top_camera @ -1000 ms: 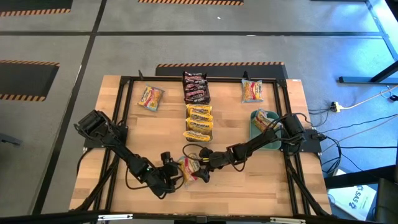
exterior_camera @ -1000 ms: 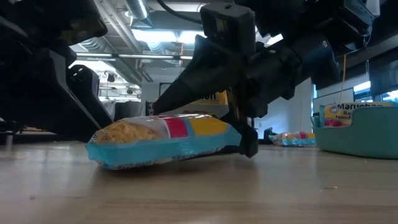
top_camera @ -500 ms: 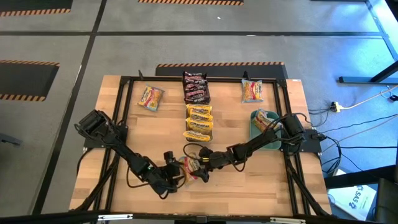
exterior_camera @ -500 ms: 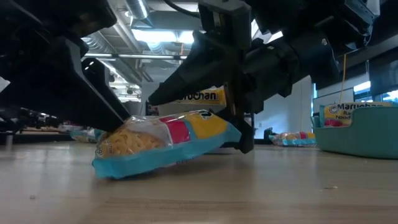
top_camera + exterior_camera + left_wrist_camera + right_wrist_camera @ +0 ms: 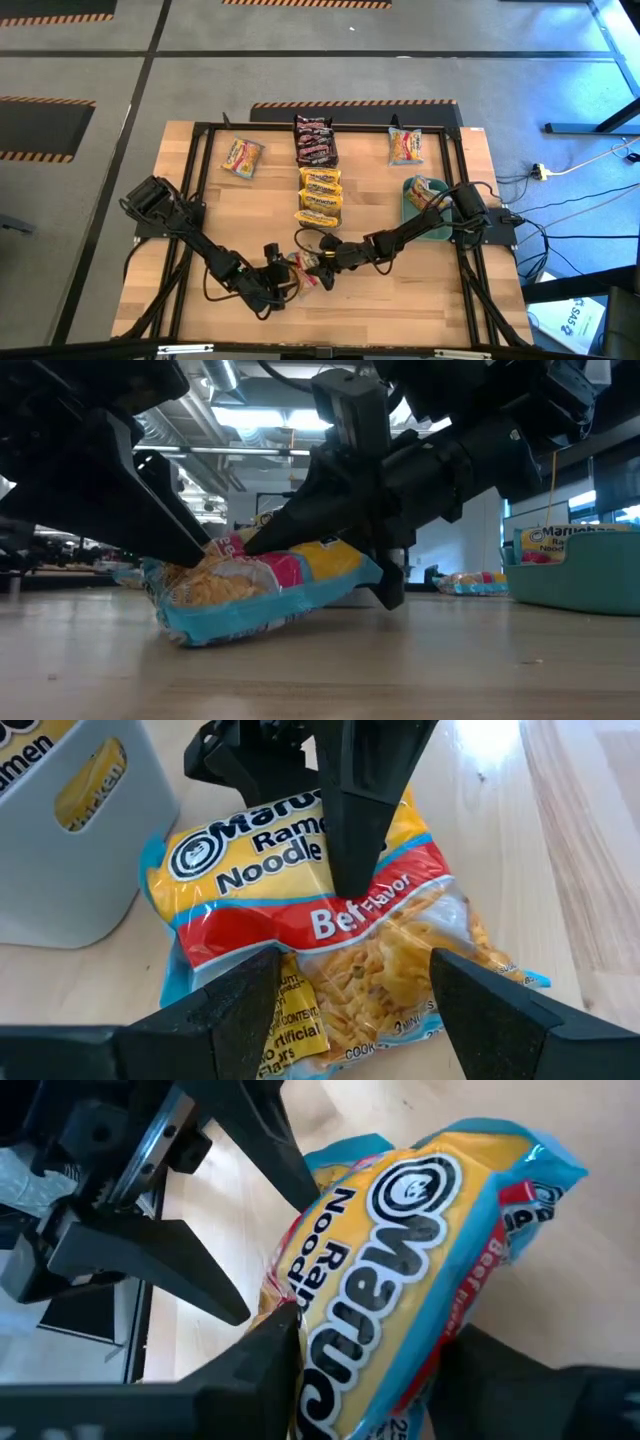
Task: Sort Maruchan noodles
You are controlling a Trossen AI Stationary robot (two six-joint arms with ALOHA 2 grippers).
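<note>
Table (image 5: 400, 300) carries the yellow beef noodle packet (image 5: 260, 585) near its front edge, the right tool (image 5: 322, 262) pinching that packet's end, the left tool (image 5: 288, 283) just beside it with fingers spread and empty. Risk: a thin hold on slick, crumpled plastic may let it slip as it rises.

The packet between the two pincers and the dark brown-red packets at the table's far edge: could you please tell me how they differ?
The packet between the pincers is yellow with a red band and blue edges; the dark brown-red packets are much darker. It is tilted, one end raised, with the right pincer closing on it and the left pincer open beside it; the dark ones stand in a row in a bin, untouched. It is alone; they stand grouped together. Both are flat rectangular packets.
</note>
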